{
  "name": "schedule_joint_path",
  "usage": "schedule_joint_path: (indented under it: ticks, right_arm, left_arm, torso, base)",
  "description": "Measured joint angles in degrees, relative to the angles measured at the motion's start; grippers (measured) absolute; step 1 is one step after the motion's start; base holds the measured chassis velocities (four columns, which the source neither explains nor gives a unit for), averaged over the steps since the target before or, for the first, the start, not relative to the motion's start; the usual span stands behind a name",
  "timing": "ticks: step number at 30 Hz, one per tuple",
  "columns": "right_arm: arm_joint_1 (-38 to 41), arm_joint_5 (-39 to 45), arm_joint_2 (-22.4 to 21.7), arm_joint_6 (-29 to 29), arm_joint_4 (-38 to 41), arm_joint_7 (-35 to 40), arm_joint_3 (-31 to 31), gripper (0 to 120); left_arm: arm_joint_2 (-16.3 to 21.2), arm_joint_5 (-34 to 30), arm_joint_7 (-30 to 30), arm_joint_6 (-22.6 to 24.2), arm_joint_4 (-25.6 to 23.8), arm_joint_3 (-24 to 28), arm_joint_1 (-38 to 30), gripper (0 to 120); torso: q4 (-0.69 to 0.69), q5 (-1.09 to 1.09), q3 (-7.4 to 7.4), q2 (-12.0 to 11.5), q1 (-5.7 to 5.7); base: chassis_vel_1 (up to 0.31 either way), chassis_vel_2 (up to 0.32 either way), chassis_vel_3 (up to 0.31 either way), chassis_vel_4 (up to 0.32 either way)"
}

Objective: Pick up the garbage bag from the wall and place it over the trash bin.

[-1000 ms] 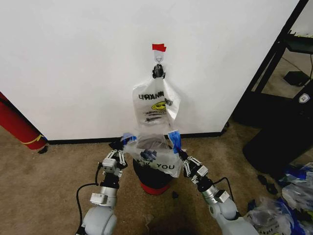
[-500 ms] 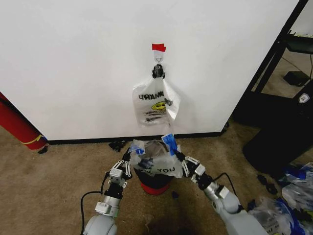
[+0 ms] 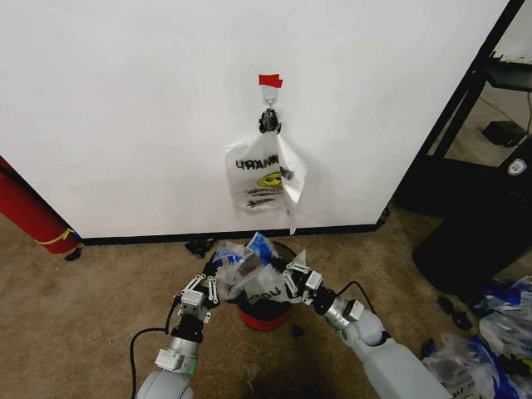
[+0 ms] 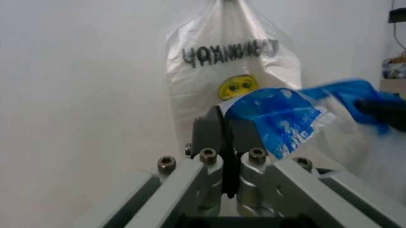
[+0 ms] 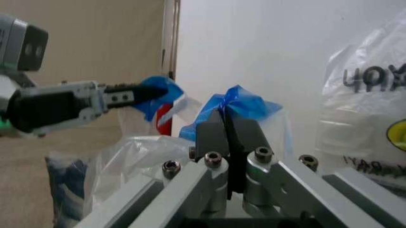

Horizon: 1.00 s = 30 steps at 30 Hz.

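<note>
Both sets of jaws are pinched tight on plastic: the left gripper (image 3: 218,281) has its jaws clamped on a blue-patched handle of the garbage bag (image 3: 253,278), and the right gripper (image 3: 288,278) has its own clamped on the other blue handle, the two held close together just above the trash bin (image 3: 264,309). From where I stand the bag is bunched up between them over the bin's mouth, the black lettering crumpled and hard to read, and the opening looks more gathered than spread. The left wrist view shows the blue film (image 4: 276,118) poking out past the closed pads; the right wrist view shows the same on its side (image 5: 236,105), with the left gripper (image 5: 136,95) across from it holding its bit of blue.

My worry is the mouth of the bag. With the handles this near each other, I'd guess the bag could drop into the bin as a wad instead of cuffing over the wire rim, so the grippers need to pull apart and down on opposite sides. The film is thin and slippery, so a hard tug might tear a handle or slide it out of the pads. The bin is light and could tip or skid on the carpet if the plastic snags the mesh.

Behind, on the wall (image 3: 125,108), a second bag (image 3: 264,176) with mirror-reversed print hangs from the hook (image 3: 269,98) under red tape (image 3: 269,81), well clear
</note>
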Motion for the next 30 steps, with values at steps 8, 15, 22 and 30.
schedule_joint_path:
  ticks: [8,15,22,30]
  right_arm:
    - [-2.4,6.3,-4.4,0.0,3.1,0.1,2.1,0]
    - [-9.7,8.7,-13.4,2.0,8.3,-2.2,3.8,0]
    - [-13.1,9.2,-14.8,5.1,8.6,-2.5,5.1,0]
    - [-14.4,9.2,-14.4,7.4,4.3,-4.1,5.7,0]
  left_arm:
    - [1.3,0.5,0.4,-0.6,1.2,1.3,1.3,0]
    - [3.3,1.0,-0.7,-0.7,0.8,0.6,2.9,0]
    - [4.1,2.8,-1.2,-1.0,0.9,0.5,4.4,0]
    - [3.6,5.3,-1.3,-2.2,3.6,0.8,5.3,0]
  torso:
    - [0.00,-0.01,0.00,0.0,0.00]
    - [-0.01,0.00,-0.01,0.0,0.00]
    - [0.01,0.00,-0.01,0.0,0.00]
    - [0.00,0.00,-0.01,0.0,0.00]
  base:
    - [0.000,0.000,0.000,0.000]
    - [0.000,0.000,0.000,0.000]
    - [0.000,0.000,0.000,0.000]
    - [0.000,0.000,0.000,0.000]
